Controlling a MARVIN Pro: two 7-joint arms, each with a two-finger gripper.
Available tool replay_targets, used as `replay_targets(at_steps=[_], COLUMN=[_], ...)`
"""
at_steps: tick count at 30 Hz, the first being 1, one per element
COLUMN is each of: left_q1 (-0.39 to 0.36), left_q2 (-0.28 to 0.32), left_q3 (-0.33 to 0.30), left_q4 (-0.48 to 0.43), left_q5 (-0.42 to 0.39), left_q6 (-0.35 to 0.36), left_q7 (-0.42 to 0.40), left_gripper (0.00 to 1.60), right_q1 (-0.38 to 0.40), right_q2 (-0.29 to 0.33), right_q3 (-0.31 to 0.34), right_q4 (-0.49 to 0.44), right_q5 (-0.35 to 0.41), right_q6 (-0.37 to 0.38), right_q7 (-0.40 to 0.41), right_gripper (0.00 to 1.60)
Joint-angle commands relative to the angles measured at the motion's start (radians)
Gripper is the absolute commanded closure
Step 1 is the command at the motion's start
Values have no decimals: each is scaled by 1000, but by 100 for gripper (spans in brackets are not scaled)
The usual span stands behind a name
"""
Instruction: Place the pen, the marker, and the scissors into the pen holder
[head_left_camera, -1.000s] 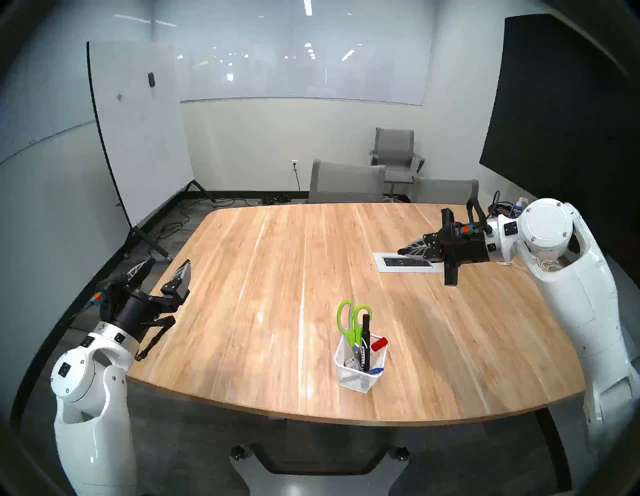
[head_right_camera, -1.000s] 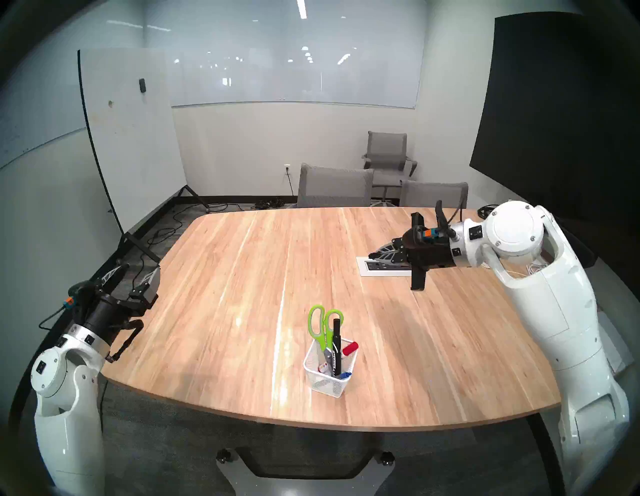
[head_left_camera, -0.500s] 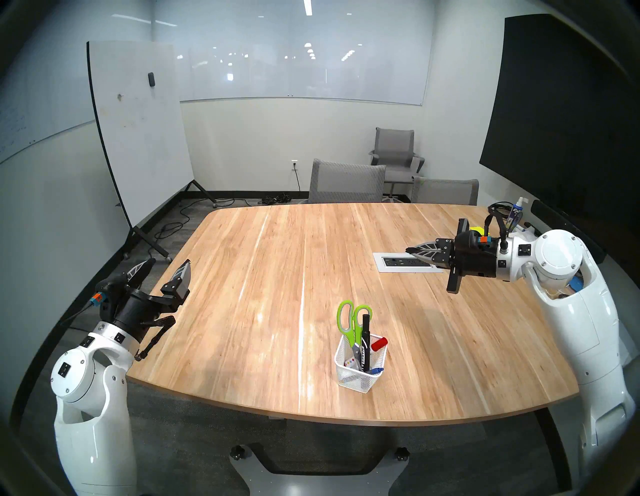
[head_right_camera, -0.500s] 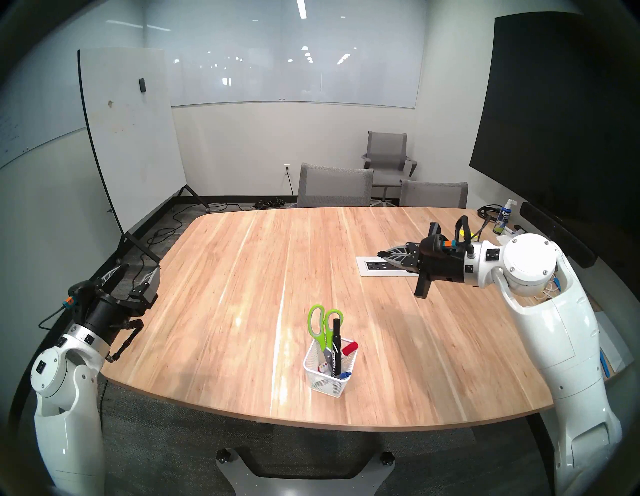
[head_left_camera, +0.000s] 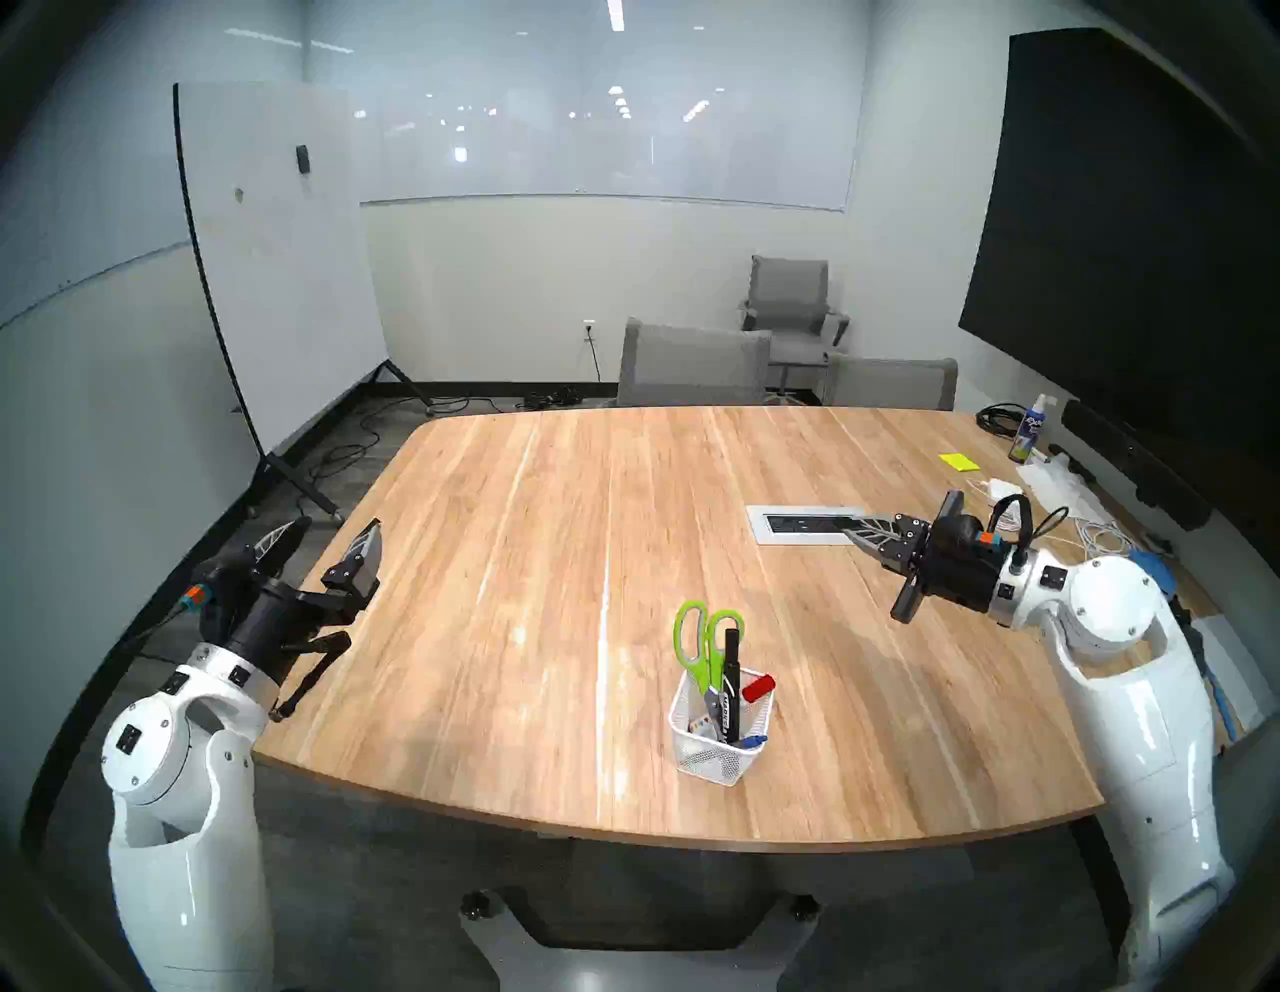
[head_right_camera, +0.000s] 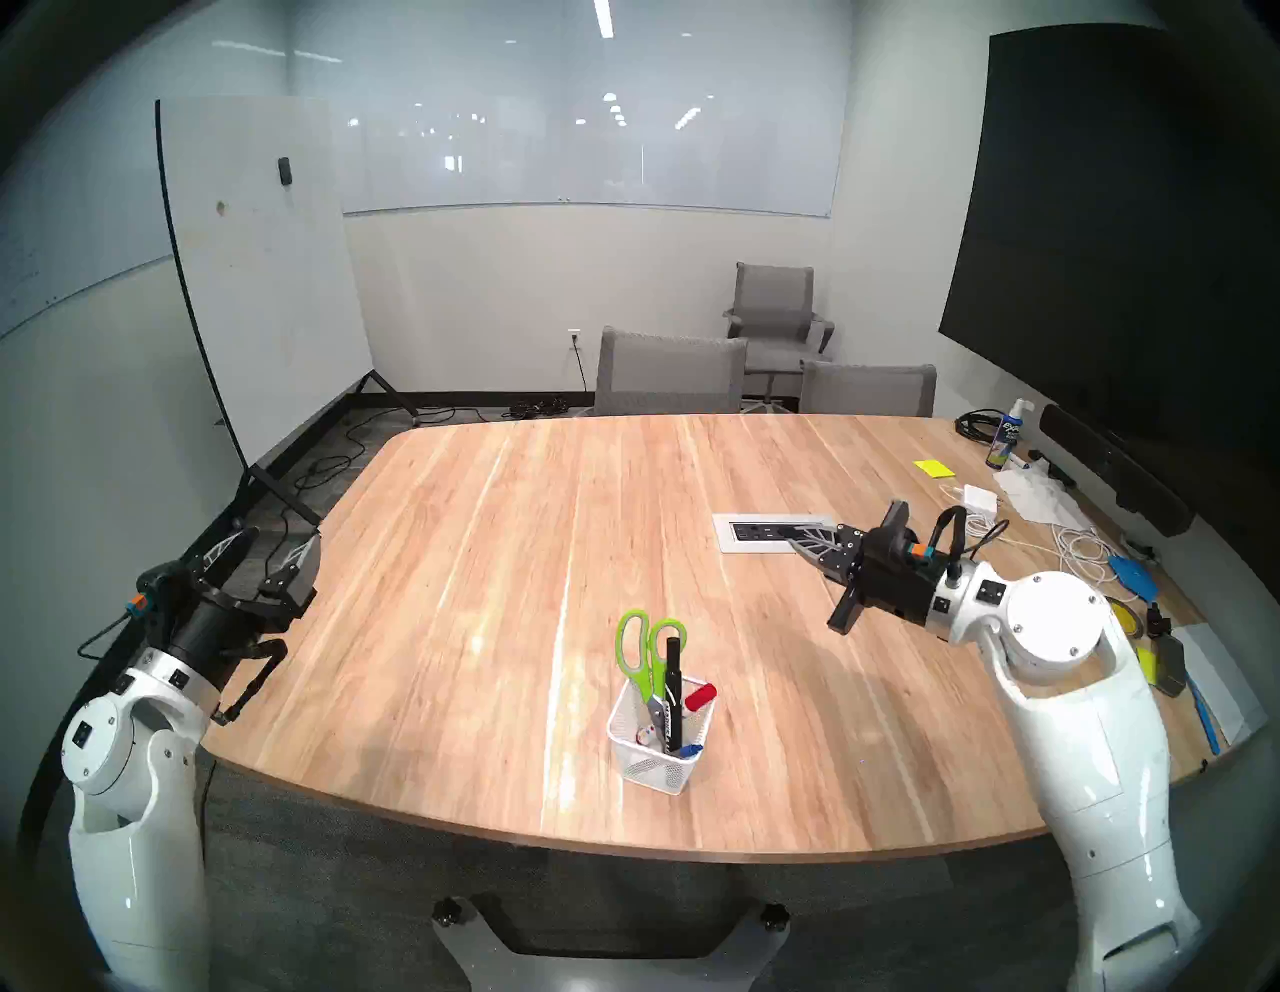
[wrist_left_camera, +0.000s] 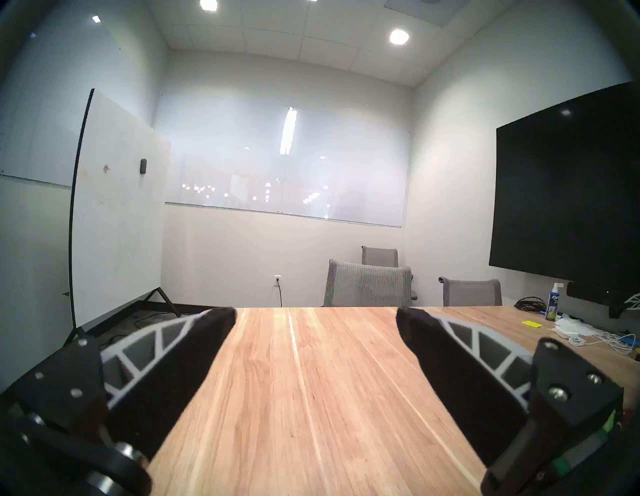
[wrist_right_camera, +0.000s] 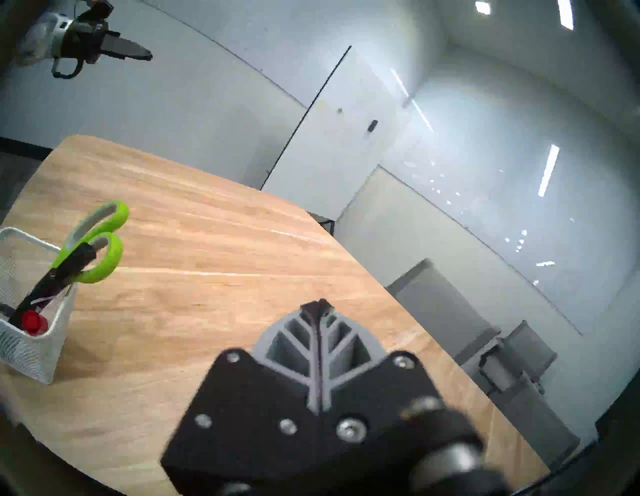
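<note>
The white mesh pen holder (head_left_camera: 720, 751) (head_right_camera: 654, 765) (wrist_right_camera: 24, 350) stands near the front edge of the wooden table (head_left_camera: 485, 589). Upright in it are the green-handled scissors (head_left_camera: 699, 641) (head_right_camera: 641, 648) (wrist_right_camera: 100, 239), a black marker (head_left_camera: 731, 665) (head_right_camera: 673, 672) (wrist_right_camera: 62, 273) and a red-capped marker (head_left_camera: 758, 688) (wrist_right_camera: 34, 322). The blue pen (head_left_camera: 751, 742) (head_right_camera: 690, 750) shows through the mesh low inside. My left gripper (head_left_camera: 336, 537) (head_right_camera: 277, 544) (wrist_left_camera: 315, 318) hangs open and empty over the table's left edge. My right gripper (head_left_camera: 848, 526) (head_right_camera: 793, 533) (wrist_right_camera: 318, 306) is shut and empty at the right, far from the holder.
A socket panel (head_left_camera: 807, 524) is set into the table under the right gripper's tip. A yellow note (head_left_camera: 958, 461), a spray bottle (head_left_camera: 1032, 429) and white cables (head_left_camera: 1094, 533) lie at the far right. Grey chairs (head_left_camera: 692, 364) stand beyond the far edge.
My right arm has drawn back toward the table's right side and dropped lower, its gripper staying shut. The left arm and the holder's contents have not moved.
</note>
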Motion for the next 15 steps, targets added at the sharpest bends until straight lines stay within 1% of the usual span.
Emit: replay_targets(at_steps=[1, 3, 4, 5, 10, 12, 15], left_q1=[0, 0, 0, 0, 0, 0, 0], left_q2=[-2, -2, -2, -2, -2, -2, -2], left_q3=[2, 2, 2, 2, 2, 2, 2], left_q4=[-22, -22, -22, -21, -21, -22, -22], left_q5=[1, 1, 1, 1, 1, 1, 1], left_q6=[-1, -1, -1, -1, -1, -1, -1], left_q7=[1, 1, 1, 1, 1, 1, 1], left_gripper=[0, 0, 0, 0, 0, 0, 0], right_q1=[83, 108, 103, 116, 86, 75, 49], right_q2=[-61, -58, -54, -59, -72, -75, -77], right_q3=[-60, -78, -80, -83, -59, -46, -23], right_q4=[91, 112, 109, 120, 107, 105, 75], right_q5=[-37, -50, -52, -54, -60, -50, -44], right_q6=[-52, -55, -61, -63, -103, -115, -133], right_q7=[-65, -65, -75, -67, -101, -103, -110], right_gripper=[160, 160, 160, 160, 160, 160, 160])
